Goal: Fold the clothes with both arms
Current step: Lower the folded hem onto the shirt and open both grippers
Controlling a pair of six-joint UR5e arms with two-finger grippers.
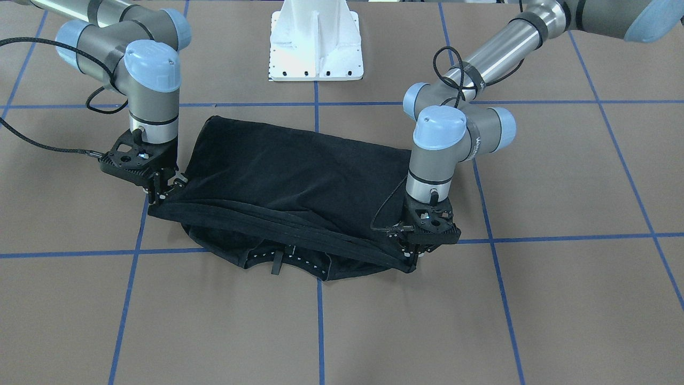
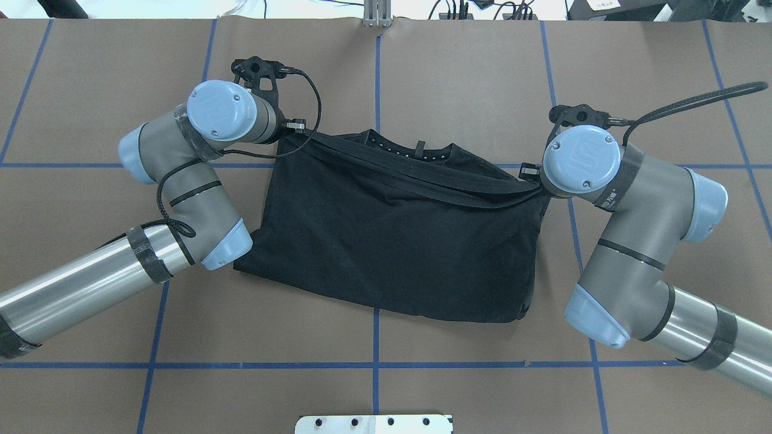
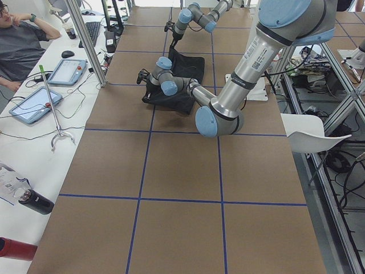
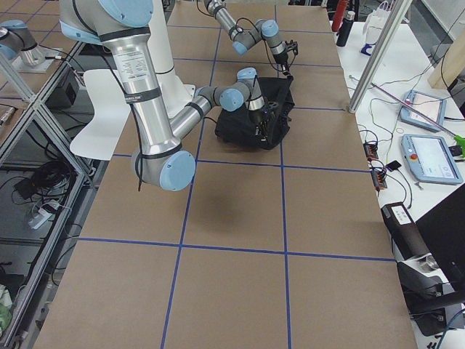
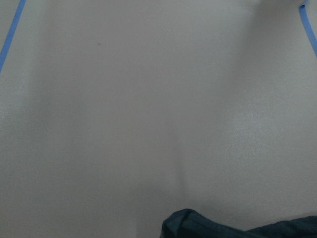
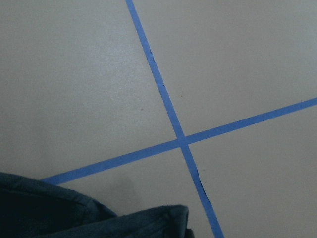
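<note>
Black T-shirt (image 1: 299, 171) lay mid-frame on the counter (image 1: 534, 299), its lifted edge stretched between left arm (image 1: 435, 155) and right arm (image 1: 152, 91), both jaws clenched on it; risk: uneven travel could skew the fold or pull cloth free.

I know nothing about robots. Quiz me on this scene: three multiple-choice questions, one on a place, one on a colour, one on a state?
1. Where do the left gripper and right gripper hold the T-shirt?
A) its middle
B) opposite ends of one edge
C) one sleeve

2. What colour are the tape lines?
A) red
B) yellow
C) blue

3. The held edge is:
A) stretched straight
B) balled up
C) knotted

B: they sit at opposite corners.
C: every line is blue.
A: it runs taut between them.
</note>
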